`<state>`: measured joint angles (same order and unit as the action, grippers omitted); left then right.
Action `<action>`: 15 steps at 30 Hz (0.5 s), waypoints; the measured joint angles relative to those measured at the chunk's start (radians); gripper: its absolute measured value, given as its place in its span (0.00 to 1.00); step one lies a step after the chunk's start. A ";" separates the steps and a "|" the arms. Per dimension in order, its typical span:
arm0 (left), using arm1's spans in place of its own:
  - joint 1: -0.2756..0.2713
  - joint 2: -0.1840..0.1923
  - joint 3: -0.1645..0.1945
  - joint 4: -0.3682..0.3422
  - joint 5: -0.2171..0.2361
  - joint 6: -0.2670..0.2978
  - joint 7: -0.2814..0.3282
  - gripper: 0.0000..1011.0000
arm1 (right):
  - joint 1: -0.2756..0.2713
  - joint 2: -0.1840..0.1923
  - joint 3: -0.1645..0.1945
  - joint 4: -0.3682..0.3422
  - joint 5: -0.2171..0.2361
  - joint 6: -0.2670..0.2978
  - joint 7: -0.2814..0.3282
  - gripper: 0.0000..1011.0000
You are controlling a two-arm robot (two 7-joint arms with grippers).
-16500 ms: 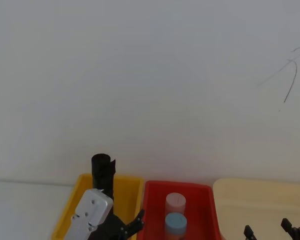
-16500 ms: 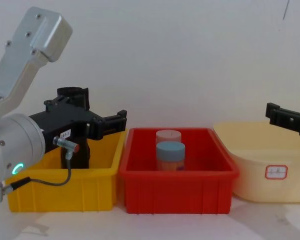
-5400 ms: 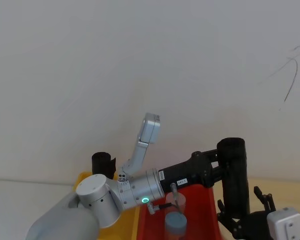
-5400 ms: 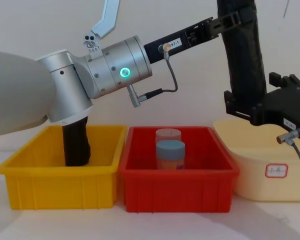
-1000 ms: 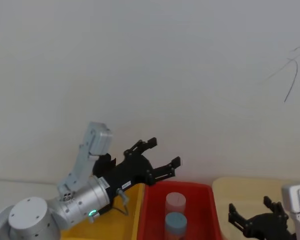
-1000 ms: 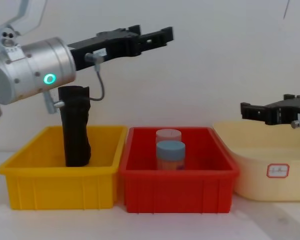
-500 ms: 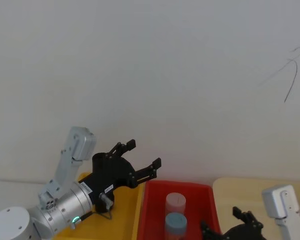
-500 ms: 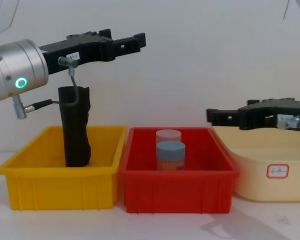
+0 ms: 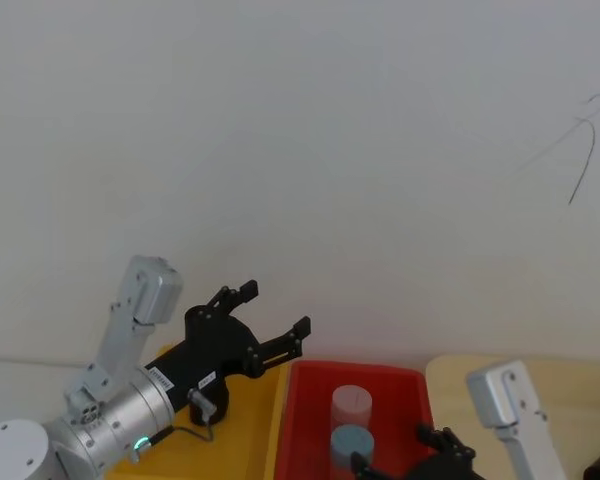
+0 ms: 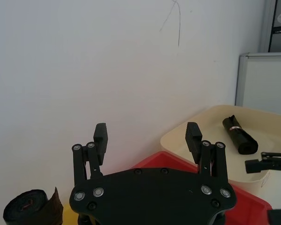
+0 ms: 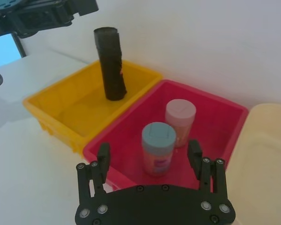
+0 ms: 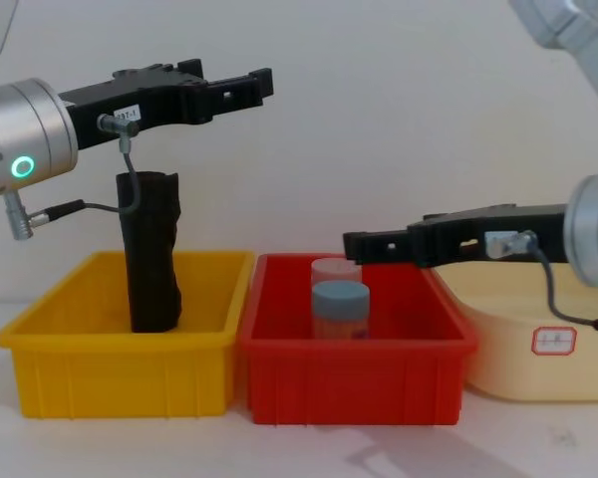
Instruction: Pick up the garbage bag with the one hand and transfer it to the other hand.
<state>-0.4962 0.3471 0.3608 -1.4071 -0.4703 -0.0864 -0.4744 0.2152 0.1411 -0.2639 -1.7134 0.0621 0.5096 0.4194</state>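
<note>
The tall black crinkled-plastic garbage bag roll [image 12: 151,251] stands upright in the yellow plastic bin [image 12: 120,354], free for a side grasp. The left gripper [image 12: 247,86] hovers above it, fingers apart and empty; the right gripper [image 12: 364,244], also spread and empty, reaches over the red bin [image 12: 354,363], toward the blue-lidded jar.

1. Black two-finger left gripper [image 9: 270,318] on a silver-grey arm with a green ring light, held above the yellow plastic bin [image 9: 248,425], fingers spread apart.
2. Black crinkled roll [image 9: 202,322] just behind that gripper, mostly hidden by it.
3. Red plastic bin [image 9: 390,392] beside the yellow one, holding a pink-lidded jar [image 9: 351,405] and a blue-lidded jar [image 9: 351,444].
4. Black right gripper [image 9: 405,464] low over the red bin.
5. Cream tub [image 9: 570,385] at far right.
</note>
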 joint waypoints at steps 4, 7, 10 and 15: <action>0.003 0.002 -0.001 -0.005 0.001 0.001 0.004 0.99 | 0.021 -0.008 -0.015 0.027 -0.003 0.007 -0.003 0.99; 0.005 0.004 -0.002 -0.008 0.002 0.002 0.007 0.99 | 0.036 -0.015 -0.025 0.051 -0.010 0.007 -0.011 0.99; 0.007 0.005 -0.003 -0.010 0.003 0.003 0.008 0.99 | 0.051 -0.021 -0.036 0.077 -0.018 0.003 -0.022 0.99; 0.009 0.006 -0.004 -0.013 0.003 0.004 0.011 0.99 | 0.069 -0.029 -0.057 0.121 -0.033 -0.013 -0.039 0.99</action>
<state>-0.4872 0.3531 0.3570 -1.4201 -0.4668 -0.0829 -0.4632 0.2837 0.1123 -0.3205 -1.5920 0.0292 0.4962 0.3805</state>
